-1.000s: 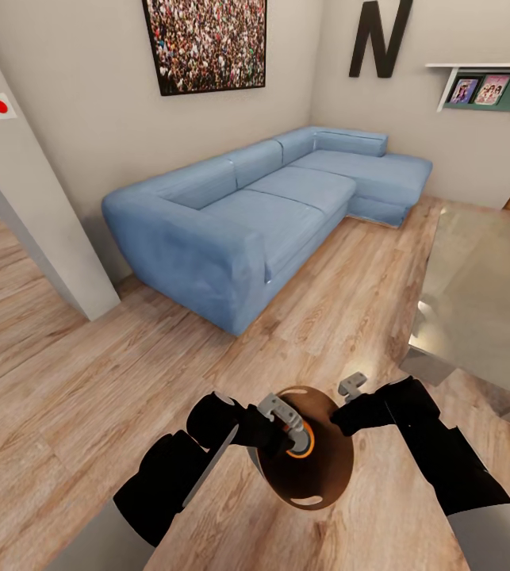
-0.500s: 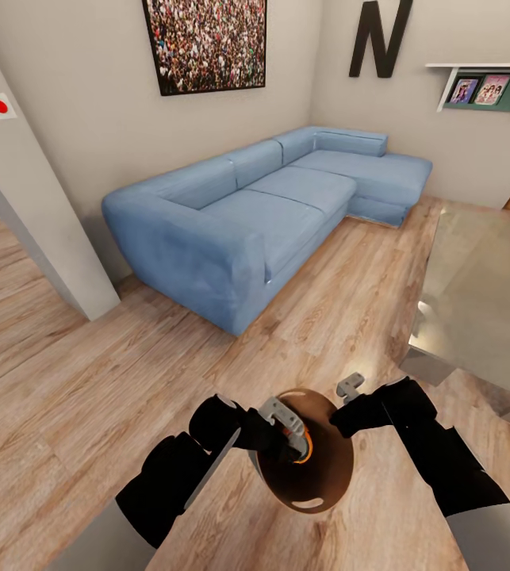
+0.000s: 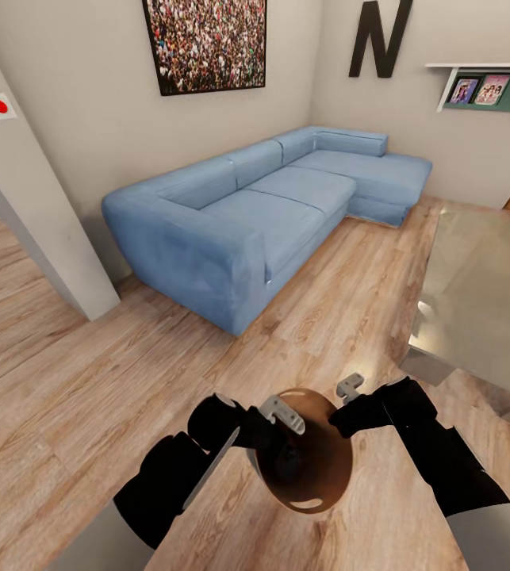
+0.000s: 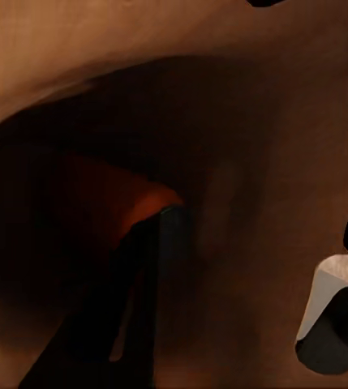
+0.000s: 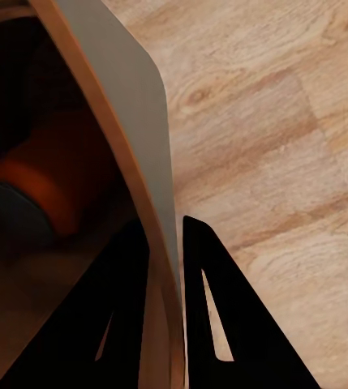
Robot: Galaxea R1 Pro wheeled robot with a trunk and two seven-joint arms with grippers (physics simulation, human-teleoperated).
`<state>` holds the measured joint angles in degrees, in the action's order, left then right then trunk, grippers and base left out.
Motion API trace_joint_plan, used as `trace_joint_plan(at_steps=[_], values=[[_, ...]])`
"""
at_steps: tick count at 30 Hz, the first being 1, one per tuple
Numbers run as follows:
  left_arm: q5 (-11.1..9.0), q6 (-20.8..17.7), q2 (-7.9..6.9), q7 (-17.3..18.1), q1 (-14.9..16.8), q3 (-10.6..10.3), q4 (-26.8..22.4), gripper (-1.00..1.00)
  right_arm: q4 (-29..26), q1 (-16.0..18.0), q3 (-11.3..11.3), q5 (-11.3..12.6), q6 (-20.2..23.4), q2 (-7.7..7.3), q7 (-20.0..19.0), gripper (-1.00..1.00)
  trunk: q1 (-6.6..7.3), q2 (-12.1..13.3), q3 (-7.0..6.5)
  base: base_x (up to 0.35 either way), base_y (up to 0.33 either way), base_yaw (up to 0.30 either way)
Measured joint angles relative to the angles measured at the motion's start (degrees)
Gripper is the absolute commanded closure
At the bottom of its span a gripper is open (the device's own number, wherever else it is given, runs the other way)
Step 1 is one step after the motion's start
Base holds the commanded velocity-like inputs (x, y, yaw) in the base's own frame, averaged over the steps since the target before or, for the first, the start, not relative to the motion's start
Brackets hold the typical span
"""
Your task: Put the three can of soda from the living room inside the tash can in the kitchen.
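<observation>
Gone from between the left gripper's fingers since a second ago, the orange can of soda (image 5: 48,182) now lies inside the tash can (image 3: 318,484), seen on its side in the dark orange-brown interior in both wrist views, while the camera and the room around it have not shifted. Behind the robot's arms, the light blue corner sofa (image 3: 247,214) of the living room stands along two pale walls, on a wood floor (image 3: 72,381) that runs under everything in the head view. A grey low counter (image 3: 485,293) with a glossy top stands at the right edge, well apart from the sofa. On the wall above the sofa hangs a framed crowd picture (image 3: 205,41), with a large black letter N (image 3: 378,36) and a white shelf holding small photos (image 3: 485,86) further right. A pale partition wall (image 3: 32,230) with two red buttons stands at the left. The tash can sits between the two black arms near the bottom of the head view, its open mouth tilted toward the camera. The right gripper (image 5: 164,304) is clenched on the bin's rim, one finger inside the wall and one outside, as the right wrist view shows. The left gripper (image 3: 285,414) hovers over the bin's mouth with its fingers apart and nothing between them.
</observation>
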<state>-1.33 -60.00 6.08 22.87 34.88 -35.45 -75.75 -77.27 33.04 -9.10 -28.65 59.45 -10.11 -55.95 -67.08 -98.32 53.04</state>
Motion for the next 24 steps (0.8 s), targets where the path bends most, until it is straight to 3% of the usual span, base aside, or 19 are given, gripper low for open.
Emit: trace_joint_plan(at_steps=[4,9,13,20,24], values=[[0.07,0.00,-0.33,0.07,0.00,0.02,-3.70,-1.00,0.50,-0.02,0.04,-0.06,-0.01,0.00,0.00,1.00,0.00,0.00,0.00,0.000,0.000,0.000],[-3.00,0.00,-0.59,0.74,-1.17,0.05,-7.48,-1.00,1.64,-0.01,0.19,-0.87,-0.43,0.01,0.11,1.00,0.00,0.00,0.00,0.000,0.000,0.000],[-1.18,0.00,-0.97,0.77,-2.40,0.25,-9.86,-1.00,1.89,-0.02,0.24,-0.13,-0.13,0.00,0.10,1.00,0.00,0.00,0.00,0.000,0.000,0.000],[-1.19,0.00,-4.35,4.93,-4.49,0.49,-13.52,-1.00,2.40,-0.03,0.33,-0.34,-0.24,0.00,0.15,1.00,0.00,0.00,0.00,0.000,0.000,0.000],[-3.92,0.00,-6.86,7.75,-5.00,0.65,-14.48,-1.00,2.53,-0.04,0.38,-0.91,-0.52,-0.04,0.17,1.00,0.00,0.00,0.00,0.000,0.000,0.000]])
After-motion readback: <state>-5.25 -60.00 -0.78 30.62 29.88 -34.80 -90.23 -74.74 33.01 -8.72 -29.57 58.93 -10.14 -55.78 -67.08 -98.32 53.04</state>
